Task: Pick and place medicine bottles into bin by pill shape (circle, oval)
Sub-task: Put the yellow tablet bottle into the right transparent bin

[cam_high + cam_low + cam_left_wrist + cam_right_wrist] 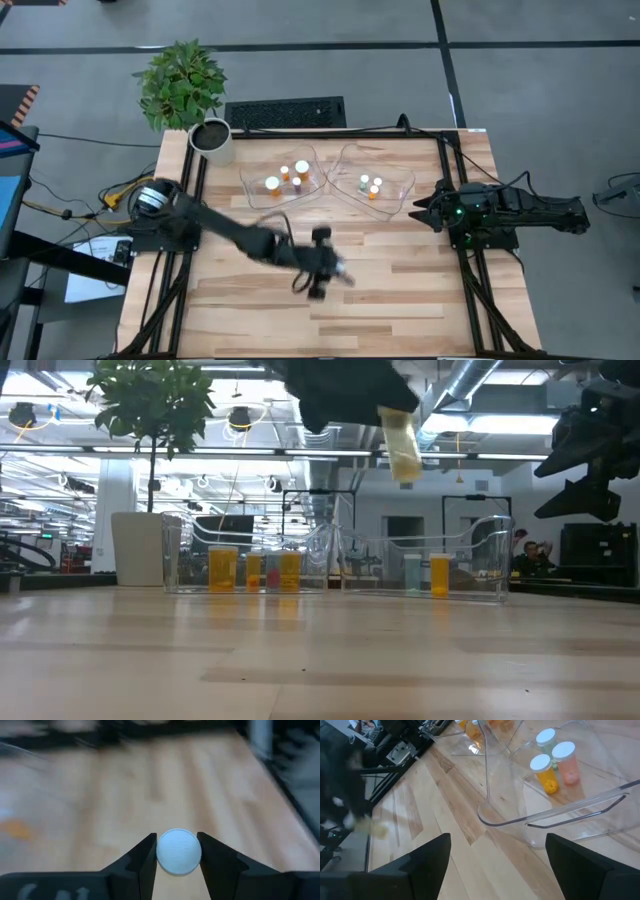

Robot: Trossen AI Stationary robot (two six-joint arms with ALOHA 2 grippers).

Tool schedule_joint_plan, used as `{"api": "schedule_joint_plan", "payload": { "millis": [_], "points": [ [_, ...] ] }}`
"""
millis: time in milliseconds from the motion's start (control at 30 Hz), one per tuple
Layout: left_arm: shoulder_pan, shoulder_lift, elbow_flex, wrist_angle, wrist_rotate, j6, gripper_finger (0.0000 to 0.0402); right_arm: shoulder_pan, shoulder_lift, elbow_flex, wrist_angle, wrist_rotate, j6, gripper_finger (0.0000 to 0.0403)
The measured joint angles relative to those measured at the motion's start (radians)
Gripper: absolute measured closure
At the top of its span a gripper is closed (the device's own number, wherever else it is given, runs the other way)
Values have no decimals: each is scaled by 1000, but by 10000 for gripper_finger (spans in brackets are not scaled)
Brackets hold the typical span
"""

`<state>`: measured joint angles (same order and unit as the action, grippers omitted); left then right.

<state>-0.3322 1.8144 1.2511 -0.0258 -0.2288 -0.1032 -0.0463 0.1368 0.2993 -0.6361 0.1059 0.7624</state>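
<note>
My left gripper (333, 270) is over the middle of the table, shut on a small pale medicine bottle (402, 445) with a white cap (178, 851), held well above the wood. My right gripper (420, 212) waits at the table's right side, open and empty (495, 865), next to the right tray. Several orange bottles with white caps stand in the left clear tray (283, 175). Three more stand in the right clear tray (375, 182), which also shows in the right wrist view (552, 762). My left gripper pinches the bottle between its two fingers at the ribbed rim of the white cap (160, 854), one finger on each side. The bottle is lifted clear of the table. In the low view its body (405, 455) slants down below the gripper, tilted.
A white pot with a green plant (210, 138) stands at the table's far left corner. A black keyboard-like object (285, 112) lies beyond the far edge. Bare wood (400, 300) lies between the trays and the near edge. A person shows in the room behind (530, 555).
</note>
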Motion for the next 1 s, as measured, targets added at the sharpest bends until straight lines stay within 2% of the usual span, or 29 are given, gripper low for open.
{"api": "schedule_joint_plan", "payload": {
  "millis": [67,133,267,467,767,1000],
  "points": [
    [59,-37,1,11,-70,6,276,0,0,0,1,0,0,69],
    [128,-57,1,66,-91,13,276,0,0,0,-1,0,0,69],
    [260,-49,23,106,-86,12,275,0,0,0,-1,0,0,69],
    [388,60,109,110,-64,15,275,0,0,0,0,0,-3,69],
    [455,240,242,102,-35,27,275,0,0,0,1,0,-4,69],
    [457,285,271,55,-37,-10,275,0,0,0,0,0,-4,69]
  ]
}}
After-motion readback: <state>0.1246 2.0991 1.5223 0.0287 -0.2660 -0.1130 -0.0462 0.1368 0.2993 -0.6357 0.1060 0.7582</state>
